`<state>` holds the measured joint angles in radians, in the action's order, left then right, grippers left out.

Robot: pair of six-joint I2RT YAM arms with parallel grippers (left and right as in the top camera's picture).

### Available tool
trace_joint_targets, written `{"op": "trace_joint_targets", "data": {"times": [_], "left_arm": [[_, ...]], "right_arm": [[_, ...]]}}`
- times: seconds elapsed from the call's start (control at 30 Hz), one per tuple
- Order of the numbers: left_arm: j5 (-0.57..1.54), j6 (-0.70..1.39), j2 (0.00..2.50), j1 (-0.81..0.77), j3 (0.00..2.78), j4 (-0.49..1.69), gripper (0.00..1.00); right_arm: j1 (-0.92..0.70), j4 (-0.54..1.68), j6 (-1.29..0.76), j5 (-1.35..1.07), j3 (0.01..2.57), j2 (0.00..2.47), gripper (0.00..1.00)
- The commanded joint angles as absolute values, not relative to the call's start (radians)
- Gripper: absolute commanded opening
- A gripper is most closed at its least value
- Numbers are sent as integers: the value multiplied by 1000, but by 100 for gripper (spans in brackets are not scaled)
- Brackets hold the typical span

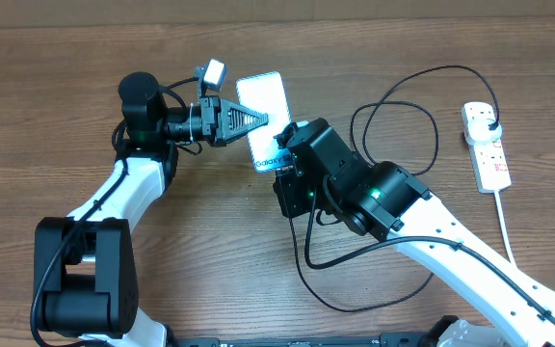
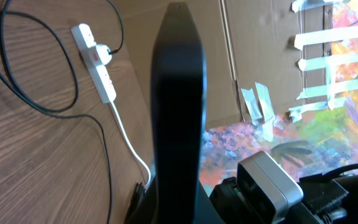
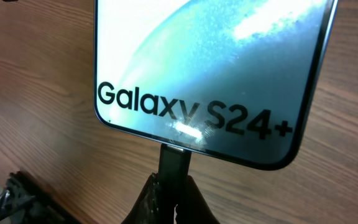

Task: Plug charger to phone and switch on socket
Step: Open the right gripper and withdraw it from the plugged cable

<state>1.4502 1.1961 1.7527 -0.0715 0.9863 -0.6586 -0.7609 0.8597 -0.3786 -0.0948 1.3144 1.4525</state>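
Left arm [image 1: 114,193] reaches right, its gripper [image 1: 258,120] clamped on the phone [image 1: 261,94] edge. Right arm [image 1: 451,246] stretches up-left, its gripper [image 3: 174,190] pinching the charger [image 3: 174,160] tip.

Glossy reflective screen on phone [image 3: 210,74]; matt wood-grain table [image 1: 46,116]; smooth white plastic socket [image 1: 489,159]

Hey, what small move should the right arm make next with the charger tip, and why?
Probably open the right gripper and back it away from the phone: the charger connector it pinches touches the phone's bottom edge, seating unclear, while the left gripper holds the phone's side.
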Motion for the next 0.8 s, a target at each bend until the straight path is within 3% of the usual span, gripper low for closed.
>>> {"op": "trace_joint_targets", "data": {"times": [0.0,0.07,0.2,0.4,0.5,0.57,0.77], "left_arm": [[1582,1143,1749,-168,975,-656,4],[1582,1139,1749,-181,975,-656,4],[1582,1122,1749,-181,975,-656,4],[1582,1078,1749,-157,975,-655,4],[1582,1032,1749,-143,975,-655,4],[1579,1009,1749,-138,975,-655,4],[1514,976,1749,-143,975,-655,4]], "right_arm": [[-752,737,-315,-16,1384,1450,4],[-752,734,-313,-17,1388,1450,4],[-753,746,-313,-20,1389,1446,21],[-752,804,-314,-56,1390,1404,50],[-752,875,-322,-84,1406,1352,74],[-752,962,-345,-83,1440,1305,84],[-752,1274,-419,-79,1588,1149,89]]}}
